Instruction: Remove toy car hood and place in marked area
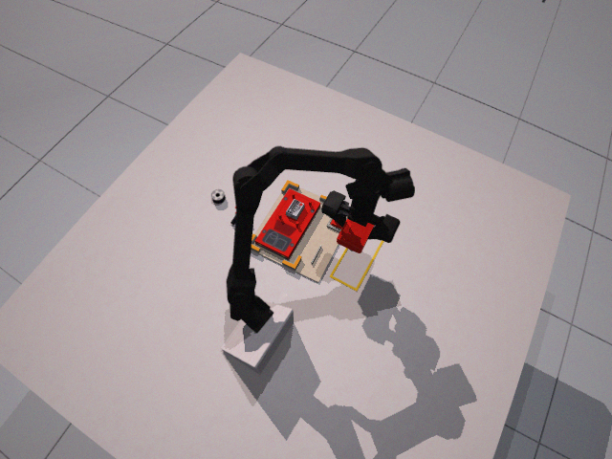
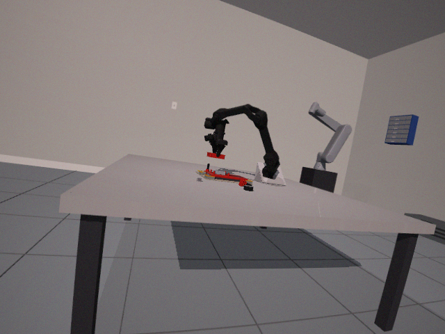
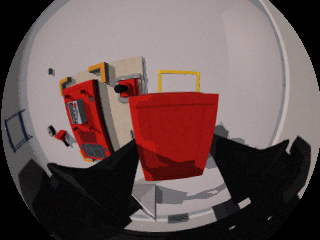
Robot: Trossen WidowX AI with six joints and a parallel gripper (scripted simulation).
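My gripper (image 1: 357, 228) (image 2: 216, 152) (image 3: 174, 139) is shut on the red hood (image 1: 354, 235) (image 2: 215, 154) (image 3: 175, 135) and holds it in the air, well above the table. The hood hangs over the yellow-outlined marked area (image 1: 372, 259) (image 3: 178, 72). The red toy car (image 1: 286, 223) (image 2: 222, 176) (image 3: 88, 120) lies on its beige board (image 1: 316, 259) (image 3: 120, 103) to the left, with its engine bay uncovered.
A small black and silver wheel (image 1: 217, 196) lies on the table left of the board. The arm's white base block (image 1: 259, 337) (image 2: 271, 176) stands in front of the board. A grey robot arm (image 2: 329, 143) stands behind the table.
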